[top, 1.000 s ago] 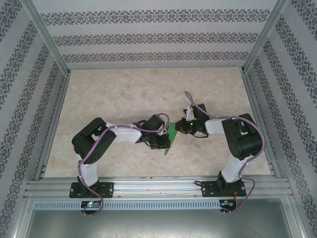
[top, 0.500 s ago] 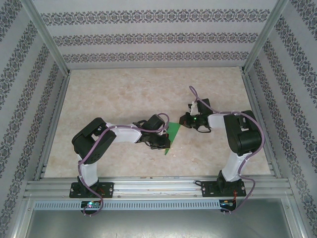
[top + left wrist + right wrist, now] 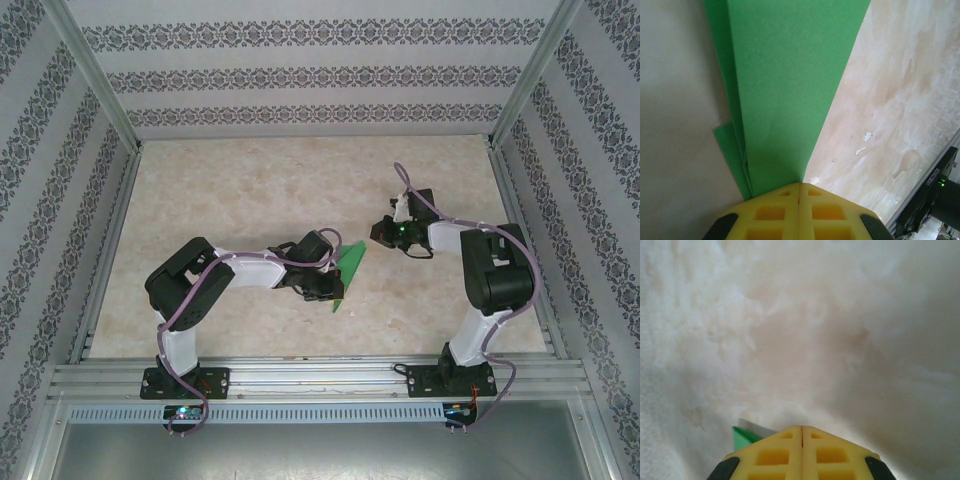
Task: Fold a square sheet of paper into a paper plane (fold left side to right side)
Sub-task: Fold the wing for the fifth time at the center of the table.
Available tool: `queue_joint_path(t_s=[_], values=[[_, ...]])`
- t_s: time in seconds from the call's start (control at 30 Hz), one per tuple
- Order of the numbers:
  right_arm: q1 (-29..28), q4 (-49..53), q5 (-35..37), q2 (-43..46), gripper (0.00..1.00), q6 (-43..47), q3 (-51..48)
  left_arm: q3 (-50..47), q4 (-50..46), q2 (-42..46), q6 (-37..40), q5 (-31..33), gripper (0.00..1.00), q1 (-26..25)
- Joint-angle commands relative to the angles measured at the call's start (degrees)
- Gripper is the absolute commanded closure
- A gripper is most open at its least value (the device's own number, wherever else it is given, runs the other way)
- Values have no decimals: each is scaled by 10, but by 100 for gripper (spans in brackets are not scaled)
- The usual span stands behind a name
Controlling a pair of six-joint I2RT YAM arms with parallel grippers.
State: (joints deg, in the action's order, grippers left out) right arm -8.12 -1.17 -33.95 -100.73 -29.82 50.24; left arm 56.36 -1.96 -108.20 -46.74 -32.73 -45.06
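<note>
A bright green folded sheet of paper point(image 3: 350, 262), long and narrowing to a point, lies near the middle of the pale marbled tabletop point(image 3: 250, 190), and its left part is hidden under the left gripper point(image 3: 328, 290), so its full outline cannot be made out from above. In the left wrist view the paper point(image 3: 790, 90) runs off the top edge, and its lower end disappears behind the left gripper point(image 3: 800, 192), whose yellow waffle-patterned fingers point(image 3: 770, 215) are pressed together along a thin seam. The tips sit against the paper, but it is not clear whether any layer is caught between them. Stacked folded edges show along the paper's left side, next to a grey blurred area that is hard to read. At the lower right of this view a black piece with a small green light point(image 3: 935, 200) is cut off by the frame. The right gripper point(image 3: 383, 232) is a little to the right of the paper's far tip and not touching it. In the right wrist view its yellow fingers point(image 3: 772, 457) are also pressed flat together with nothing between them. Just beside the right gripper point(image 3: 801, 437), a small green corner of the paper point(image 3: 741, 436) sticks out at the left, and the rest of it is hidden behind the fingers. The table ahead point(image 3: 815, 340) is blurred.
</note>
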Motion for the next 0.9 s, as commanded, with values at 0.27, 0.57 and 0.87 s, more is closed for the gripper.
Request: queue_joint_path(t_s=[0.27, 0.57, 0.87], values=[[-70, -7, -46, 161, 100, -94, -138, -28, -96, -10, 3, 45, 96, -12], [-146, -51, -23, 152, 100, -159, -175, -27, -96, -11, 3, 47, 96, -12], [-185, -67, -11, 108, 100, -191, -164, -27, -97, -10, 4, 48, 96, -13]])
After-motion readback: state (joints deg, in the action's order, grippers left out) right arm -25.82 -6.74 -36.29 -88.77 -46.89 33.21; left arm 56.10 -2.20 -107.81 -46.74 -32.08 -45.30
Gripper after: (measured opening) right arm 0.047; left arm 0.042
